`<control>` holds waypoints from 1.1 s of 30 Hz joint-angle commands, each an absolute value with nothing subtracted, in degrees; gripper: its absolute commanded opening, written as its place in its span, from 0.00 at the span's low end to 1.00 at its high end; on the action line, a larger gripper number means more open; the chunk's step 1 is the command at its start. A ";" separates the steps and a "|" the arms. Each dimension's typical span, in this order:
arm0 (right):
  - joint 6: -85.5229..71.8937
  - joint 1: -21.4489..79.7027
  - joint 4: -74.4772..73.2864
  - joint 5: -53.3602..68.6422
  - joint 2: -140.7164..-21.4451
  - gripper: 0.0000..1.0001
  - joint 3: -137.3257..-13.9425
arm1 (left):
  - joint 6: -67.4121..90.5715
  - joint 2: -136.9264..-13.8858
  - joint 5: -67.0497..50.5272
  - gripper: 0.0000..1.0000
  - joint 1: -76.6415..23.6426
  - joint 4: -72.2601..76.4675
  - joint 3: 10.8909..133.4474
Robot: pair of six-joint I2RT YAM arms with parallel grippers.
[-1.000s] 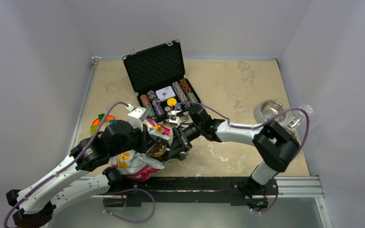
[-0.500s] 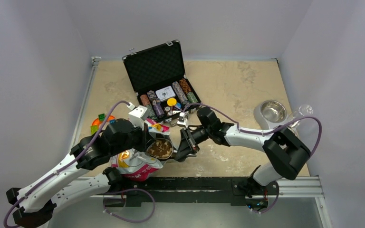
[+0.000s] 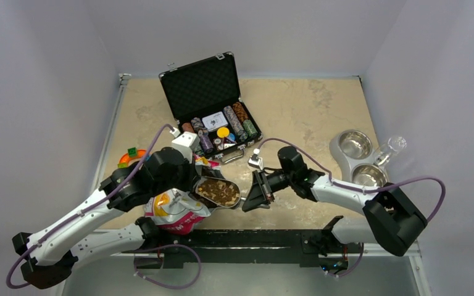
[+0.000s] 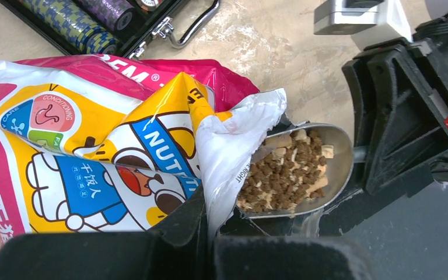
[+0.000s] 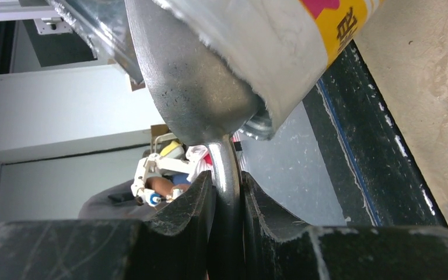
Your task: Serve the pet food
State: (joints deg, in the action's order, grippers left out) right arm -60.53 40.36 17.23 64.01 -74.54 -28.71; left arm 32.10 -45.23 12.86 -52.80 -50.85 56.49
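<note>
Loaded scoop (image 3: 219,192) has slid rightward, mostly out of bag (image 3: 174,214) mouth; left end effector (image 4: 210,219) pinched shut on bag lip. Heaped kibble (image 4: 286,172) rides in scoop nr bench (image 3: 296,111) front edge; right end effector (image 5: 227,192) clamps its thin handle (image 5: 228,166). Risk: handle rolls in grip, spill en route to bowls (image 3: 345,161), right edge.

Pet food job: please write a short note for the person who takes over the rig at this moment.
Left gripper: shut on the edge of the open bag.
Right gripper: shut on the handle of the metal scoop.
The scoop is full of kibble, at the bag's mouth, one end under the bag's flap.
Done: kibble scooped.
Left: carry the scoop right to the double bowl, which looks empty, and tip it in.
</note>
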 commanded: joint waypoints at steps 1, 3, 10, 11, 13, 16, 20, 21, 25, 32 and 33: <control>-62.55 39.13 23.61 64.67 -69.40 0.00 -27.32 | 30.73 -48.16 21.29 0.00 -52.47 -50.92 61.07; -63.80 38.20 23.65 64.60 -67.47 0.00 -25.90 | 30.55 -50.13 21.87 0.00 -52.49 -51.53 62.40; -64.87 36.25 18.00 65.54 -58.42 0.00 -21.97 | 31.28 -52.79 25.51 0.00 -52.47 -53.22 63.64; -65.06 35.86 16.95 65.71 -57.13 0.00 -21.60 | 31.63 -53.03 26.06 0.00 -52.47 -53.42 63.73; -66.39 34.76 15.61 66.12 -54.01 0.00 -20.73 | 32.81 -54.06 27.19 0.00 -52.47 -54.16 64.00; -68.31 33.26 12.14 65.82 -49.00 0.00 -20.46 | 34.71 -56.28 28.73 0.00 -52.47 -57.04 65.56; -71.15 31.35 7.62 64.91 -44.74 0.00 -20.69 | 35.82 -57.17 31.33 0.00 -52.31 -58.86 66.28; -72.67 31.03 7.94 64.75 -44.04 0.00 -20.52 | 35.90 -57.09 31.62 0.00 -52.30 -58.95 66.27; -76.80 30.38 8.76 64.42 -41.14 0.00 -21.00 | 36.57 -57.24 33.05 0.00 -52.23 -59.63 66.38; -80.06 27.47 4.09 63.92 -33.27 0.00 -21.91 | 38.33 -58.01 36.57 0.00 -51.68 -63.15 67.38; -81.46 26.48 4.72 63.38 -32.28 0.00 -22.04 | 38.02 -57.79 36.18 0.00 -51.67 -62.65 67.14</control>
State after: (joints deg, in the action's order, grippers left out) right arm -76.93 29.41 3.33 63.99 -36.80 -20.01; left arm 38.41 -58.39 27.99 -52.93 -58.72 65.76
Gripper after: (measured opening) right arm 0.242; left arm 0.016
